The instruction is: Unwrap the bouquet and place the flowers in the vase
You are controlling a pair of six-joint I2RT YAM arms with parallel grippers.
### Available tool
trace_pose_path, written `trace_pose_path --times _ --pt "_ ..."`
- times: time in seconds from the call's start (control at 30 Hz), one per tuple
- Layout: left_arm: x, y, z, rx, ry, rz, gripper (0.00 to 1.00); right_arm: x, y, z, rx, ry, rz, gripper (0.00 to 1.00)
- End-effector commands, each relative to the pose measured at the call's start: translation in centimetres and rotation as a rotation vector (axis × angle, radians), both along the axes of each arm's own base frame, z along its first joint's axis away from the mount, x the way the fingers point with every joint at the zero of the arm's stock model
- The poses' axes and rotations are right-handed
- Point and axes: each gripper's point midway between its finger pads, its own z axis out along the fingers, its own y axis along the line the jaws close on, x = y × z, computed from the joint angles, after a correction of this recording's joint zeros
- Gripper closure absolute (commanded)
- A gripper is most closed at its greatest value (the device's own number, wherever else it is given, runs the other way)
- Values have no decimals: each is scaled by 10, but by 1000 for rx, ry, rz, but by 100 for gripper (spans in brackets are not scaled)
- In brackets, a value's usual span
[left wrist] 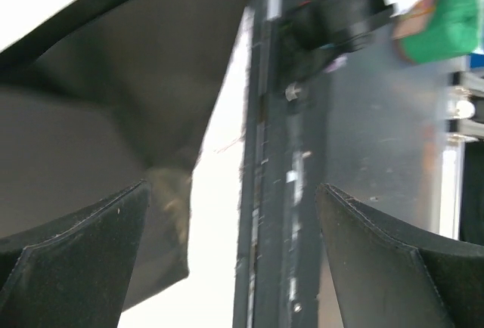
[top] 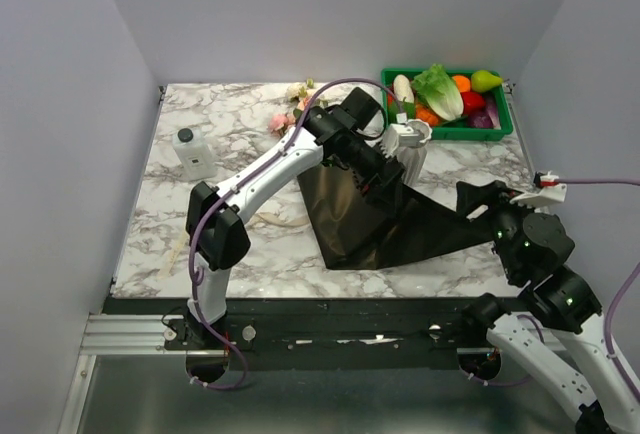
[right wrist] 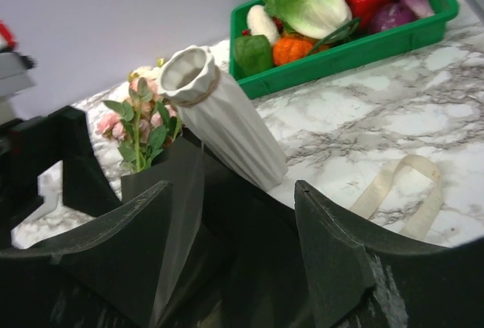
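We see a white marble-look table [top: 480,169] with grey veining. Directly on it:
- small white square bottle [top: 193,153] with dark cap, left side, standing alone
- green crate [top: 497,130] of vegetables in the far right corner
- white ribbed vase [top: 412,149] just in front of the crate
- dark wrapping paper [top: 370,224] spread open mid-table, one corner reaching right, its far edge touching the vase base
- flowers [top: 283,119] at far centre, behind the paper, partly hidden by an arm
- cream ribbon [top: 275,220] loose on the marble left of the paper
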Motion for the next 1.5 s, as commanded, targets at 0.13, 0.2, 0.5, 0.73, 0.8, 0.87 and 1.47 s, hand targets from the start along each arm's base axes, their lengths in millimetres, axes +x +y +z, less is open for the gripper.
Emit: trace_pose_path --times 0.13,0.2,0.5,0.73,0.8,0.87,1.47 --pt "59 85 21 -12 -87 210 1 33 74 -66 -38 138 261 27" --pt "57 108 28 -10 -124 245 1 42 83 -71 -34 131 278 28" --pt "54 184 37 102 -269 434 1 58 121 -114 10 218 379 32" --pt "51 207 38 142 -300 507 1 64 130 -139 -9 269 402 41" --pt "48 209 42 136 -311 520 1 65 132 -140 -12 262 415 46" --pt "47 210 41 137 -314 530 1 66 135 -139 -15 254 425 55" --pt "78 240 64 182 -384 803 1 40 285 -59 -125 115 710 99"
